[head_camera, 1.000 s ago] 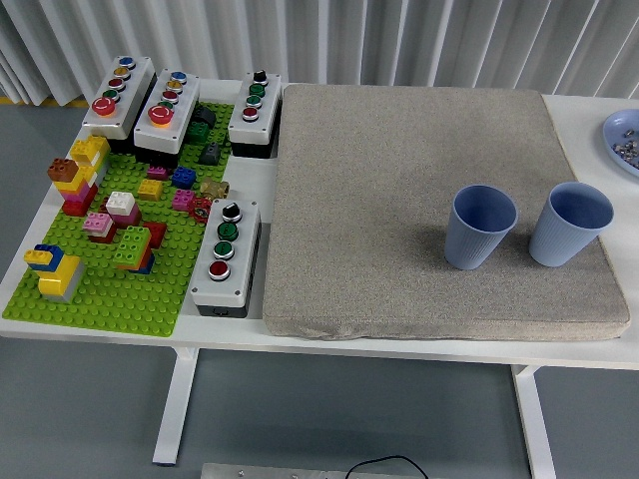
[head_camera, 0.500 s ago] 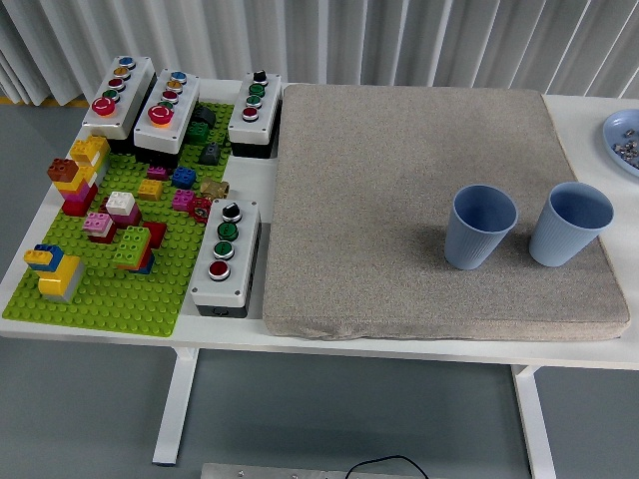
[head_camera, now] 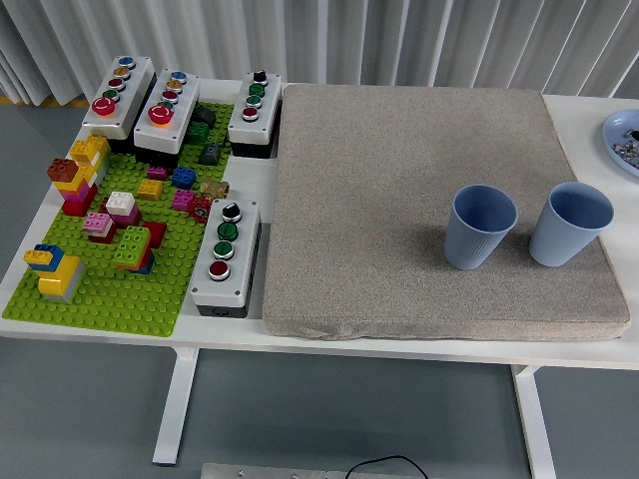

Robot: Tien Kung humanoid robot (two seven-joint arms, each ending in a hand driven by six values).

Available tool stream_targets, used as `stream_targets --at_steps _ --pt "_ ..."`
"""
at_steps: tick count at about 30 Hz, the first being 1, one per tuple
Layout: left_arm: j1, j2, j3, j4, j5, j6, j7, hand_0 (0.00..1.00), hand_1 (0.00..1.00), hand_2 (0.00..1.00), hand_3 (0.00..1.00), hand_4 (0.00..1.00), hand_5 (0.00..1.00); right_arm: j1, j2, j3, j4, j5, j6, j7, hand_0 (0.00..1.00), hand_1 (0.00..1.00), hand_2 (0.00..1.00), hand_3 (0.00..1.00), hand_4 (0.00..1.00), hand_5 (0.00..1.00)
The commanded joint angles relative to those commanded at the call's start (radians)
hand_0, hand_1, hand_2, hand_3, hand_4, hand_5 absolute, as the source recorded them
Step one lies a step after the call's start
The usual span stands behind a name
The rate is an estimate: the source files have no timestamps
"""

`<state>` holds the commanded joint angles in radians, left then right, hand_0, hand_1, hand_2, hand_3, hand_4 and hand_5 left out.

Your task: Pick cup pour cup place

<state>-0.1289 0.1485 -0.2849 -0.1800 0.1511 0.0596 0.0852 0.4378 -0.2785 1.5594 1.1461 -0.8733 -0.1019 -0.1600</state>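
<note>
Two blue cups stand upright on the grey mat, towards its near right corner: the left cup and the right cup, near each other but apart, neither touching anything else. Of the robot hands only a dark fingertip of the right one is in the picture, at the far right edge, so whether they are released or clenched cannot be told, and no cup has been picked yet.

The step in hand looks like the first reach. To do it well, I would bring the right arm in from the right and close the fingers round the right cup's side wall below the rim, thumb opposite the fingers, without squeezing so hard that the thin ribbed wall buckles. The gap between the cups is narrow, so the fingers should approach from the right or the near side to avoid knocking the left cup. Lift straight up, then tip over the left cup's mouth.

As to contents, both cups show only blue inside; I cannot tell whether anything lies at the bottom. At the far right edge a blue dish, partly cut off, holds small dark and pale bits too small to name.

On the table's left sit a green brick plate and several button boxes.
</note>
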Motion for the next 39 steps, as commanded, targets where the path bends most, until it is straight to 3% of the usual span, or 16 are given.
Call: stream_targets --at_steps 10,11,12,21,39 --pt "-0.001 0.001 -0.013 0.000 0.014 0.000 0.001 0.698 0.737 0.770 0.636 0.489 0.932 -0.071 -0.073 0.019 0.072 -0.015 0.020 -0.016 0.813 0.802 0.825 0.845 0.864 0.631" --pt "-0.002 0.001 -0.014 0.000 0.016 -0.001 0.001 0.698 0.737 0.770 0.636 0.489 0.932 -0.084 -0.082 0.016 0.087 -0.017 0.021 -0.019 0.813 0.802 0.825 0.845 0.864 0.631" --pt "-0.002 0.002 -0.016 0.000 0.017 0.000 0.001 0.698 0.737 0.769 0.636 0.489 0.932 -0.095 -0.091 0.013 0.099 -0.018 0.024 -0.022 0.816 0.807 0.825 0.847 0.859 0.557" --pt "0.001 0.002 -0.041 0.000 0.046 0.000 0.006 0.698 0.737 0.770 0.636 0.489 0.932 -0.225 -0.149 -0.001 0.257 -0.015 0.023 -0.040 0.821 0.811 0.835 0.851 0.853 0.529" --pt "0.012 0.003 -0.062 0.000 0.074 0.002 0.013 0.697 0.736 0.768 0.638 0.489 0.935 -0.428 -0.179 -0.044 0.393 0.024 0.047 -0.046 0.825 0.819 0.848 0.856 0.840 0.509"
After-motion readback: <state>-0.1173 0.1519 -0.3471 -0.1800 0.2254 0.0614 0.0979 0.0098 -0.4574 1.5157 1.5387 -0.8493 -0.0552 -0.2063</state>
